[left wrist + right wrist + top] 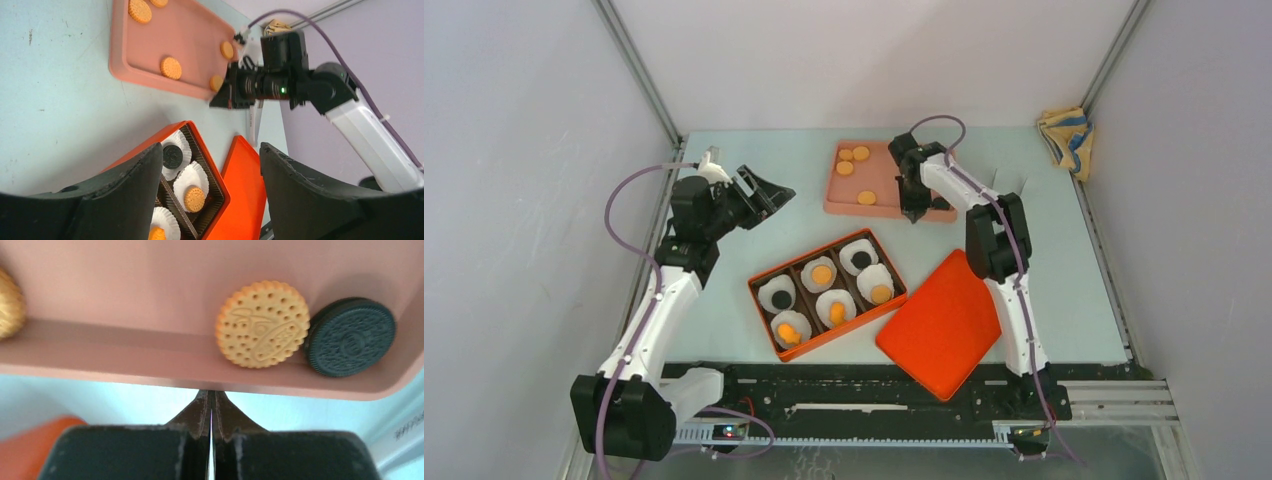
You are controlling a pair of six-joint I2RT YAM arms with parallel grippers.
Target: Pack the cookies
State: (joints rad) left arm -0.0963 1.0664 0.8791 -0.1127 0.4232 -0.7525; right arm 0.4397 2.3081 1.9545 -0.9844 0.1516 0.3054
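Hanging just outside near wall of shallow pink plastic tray (125, 347), right tool (211, 404) pressed together, pinching nothing. Inside tray, just beyond wall: flat round orange cookie (263, 323) and flat round black cookie (350, 336), touching. Well apart above counter (1054, 290), left tool (769, 190) spread, empty.

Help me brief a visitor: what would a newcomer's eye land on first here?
The orange box mid-table, its white paper cups each holding a cookie, with the orange lid beside it. Next, the right gripper, shut and empty, just outside the pink tray, where an orange cookie and a black cookie sit side by side.
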